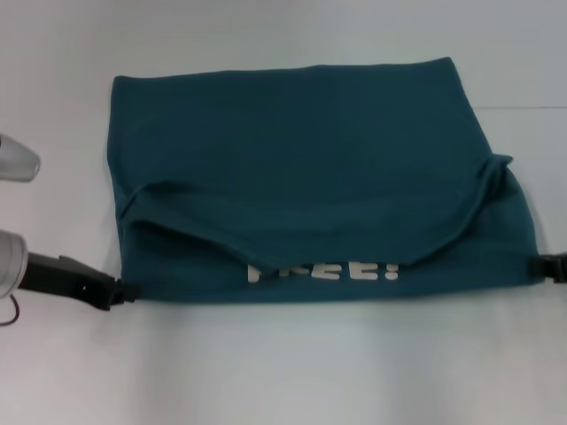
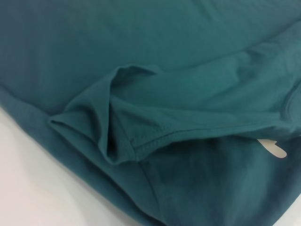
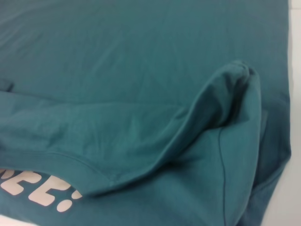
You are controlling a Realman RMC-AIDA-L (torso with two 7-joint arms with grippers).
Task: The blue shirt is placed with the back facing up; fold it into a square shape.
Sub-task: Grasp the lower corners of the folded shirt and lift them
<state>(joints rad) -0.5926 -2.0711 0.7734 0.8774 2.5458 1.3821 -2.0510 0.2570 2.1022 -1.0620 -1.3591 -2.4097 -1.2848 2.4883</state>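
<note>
1. White table (image 1: 283, 372), nothing else on it, with the blue shirt (image 1: 292, 150) lying across the middle as a wide, roughly rectangular bundle.
2. Looks partly folded: a sagging flap covers most of it, and white lettering (image 1: 323, 271) peeks out near the front edge.
3. Left gripper (image 1: 124, 292) sits at the near-left corner, right gripper (image 1: 545, 266) at the near-right. Both are clamped.
4. I'd say it still needs squaring up.

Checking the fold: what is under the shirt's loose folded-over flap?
Under the flap of the blue shirt lies its printed layer: white lettering peeks out, its upper part covered. Anything farther under is hidden.
</note>
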